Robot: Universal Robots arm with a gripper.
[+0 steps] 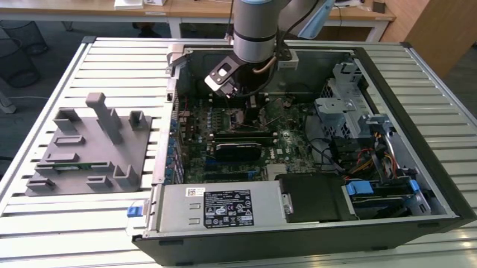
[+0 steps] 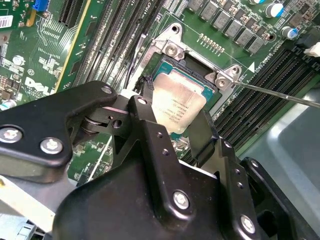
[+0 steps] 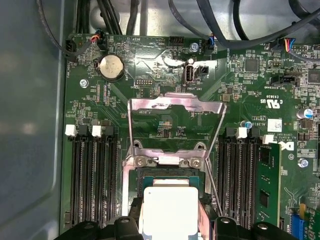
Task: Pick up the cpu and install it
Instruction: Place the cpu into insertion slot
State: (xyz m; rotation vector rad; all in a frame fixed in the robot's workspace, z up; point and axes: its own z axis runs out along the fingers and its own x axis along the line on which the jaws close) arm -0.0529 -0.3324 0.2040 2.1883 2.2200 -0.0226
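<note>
I'm looking into the open black metal computer case [image 1: 313,237], down at its green motherboard [image 3: 240,95]. The silver steel socket frame [image 2: 172,50] has its hinged load plate [image 3: 175,105] swung up, so the socket sits uncovered. The black two-finger gripper [image 2: 175,114] is clamped on the small flat square cpu [image 2: 178,105] with the silvery metal top, one finger on each opposite edge. I judge the pick-up done. The cpu sits directly over the socket opening, though I can't tell whether it touches. Seating, release and closing the plate remain.
</note>
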